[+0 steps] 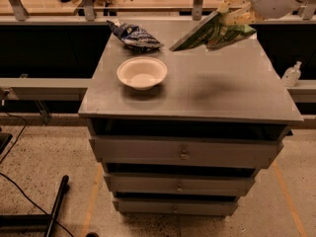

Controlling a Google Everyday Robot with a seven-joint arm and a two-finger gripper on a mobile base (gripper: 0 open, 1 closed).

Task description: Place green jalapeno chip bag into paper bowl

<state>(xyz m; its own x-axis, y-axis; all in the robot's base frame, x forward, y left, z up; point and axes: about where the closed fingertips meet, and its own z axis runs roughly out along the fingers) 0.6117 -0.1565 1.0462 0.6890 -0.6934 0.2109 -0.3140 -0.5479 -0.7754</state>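
We saw the hand (pixel 232 15) up at about one o'clock from the middle of the desk (pixel 222 100), raised clear of the top near the far right corner, with the white rounded arm behind it running out of the upper right of the view. The hand was closed tight on the upper edge of the green chip bag (pixel 200 36), pinching it between pale yellowish fingers. The bag hung in the air, not touching the desk. It was tilted, with its free end pointing down and left toward nine o'clock, and a soft shadow lay on the grey top beneath it. The paper bowl (pixel 142 73) sat upright on the desk at about ten o'clock, empty as far as we could see, well apart from the bag and lower left of it. A blue snack bag (pixel 134 35) lay crumpled at eleven o'clock, near the far left corner and just beyond the bowl without touching it. Under the top we counted three drawers (pixel 185 153) stacked one below another, each with a small knob. Off the desk at three o'clock a small clear bottle (pixel 292 74) stood on a ledge. A dark cable (pixel 19 132) trailed over the speckled floor at eight o'clock.
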